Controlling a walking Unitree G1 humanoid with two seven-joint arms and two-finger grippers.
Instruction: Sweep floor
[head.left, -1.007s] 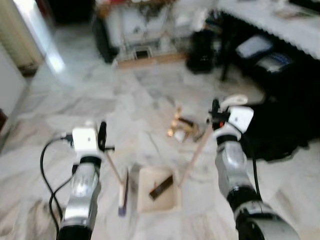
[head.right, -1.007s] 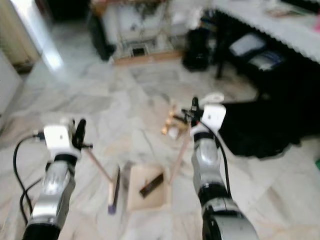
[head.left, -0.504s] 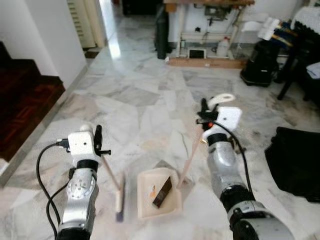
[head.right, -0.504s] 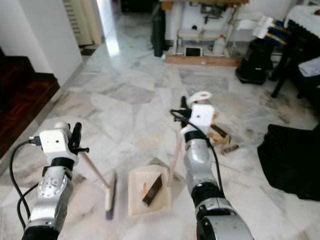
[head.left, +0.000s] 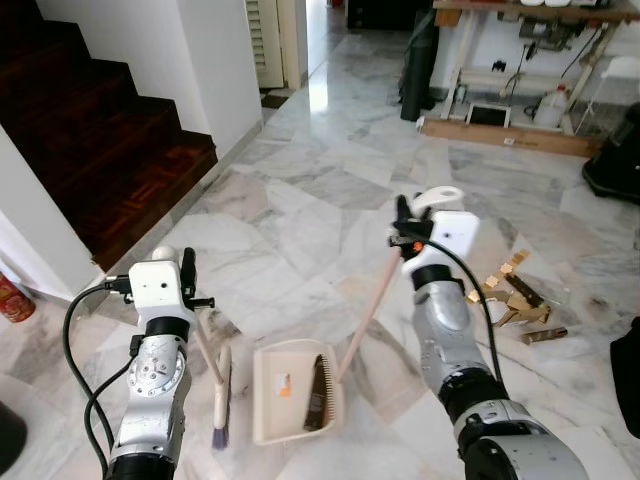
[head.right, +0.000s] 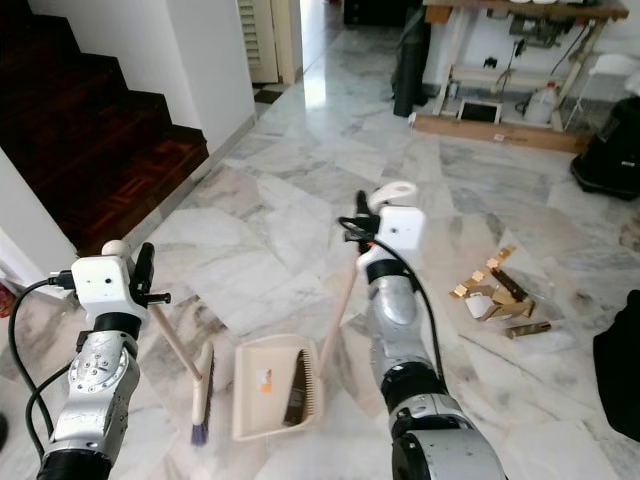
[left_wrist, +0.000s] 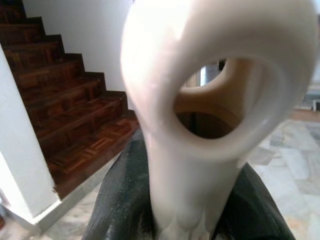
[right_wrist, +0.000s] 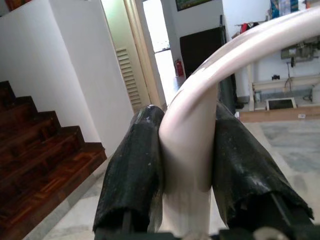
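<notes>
My left gripper (head.left: 188, 285) is shut on the handle of a cream broom (head.left: 221, 392) whose head hangs just over the marble floor, left of the dustpan. My right gripper (head.left: 402, 226) is shut on the long handle of a cream dustpan (head.left: 290, 393) resting on the floor between my arms, with a dark strip of debris inside. In the left wrist view the broom handle's looped end (left_wrist: 210, 95) fills the space between the black fingers (left_wrist: 125, 200). In the right wrist view both fingers (right_wrist: 137, 165) clamp the dustpan handle (right_wrist: 192, 135). A heap of gold and brown scraps (head.left: 515, 295) lies on the floor to the right.
A dark wooden staircase (head.left: 95, 130) and a white wall rise on the left. Beyond, a doorway (head.left: 320, 20), a black bag (head.left: 420, 50) and a workbench (head.left: 530, 60) stand at the far end. Something black (head.left: 630, 370) lies at the right edge.
The whole picture has swung left as I turn: the staircase has come into view and the scrap heap has slid right. Both grippers keep their hold on broom and dustpan.
</notes>
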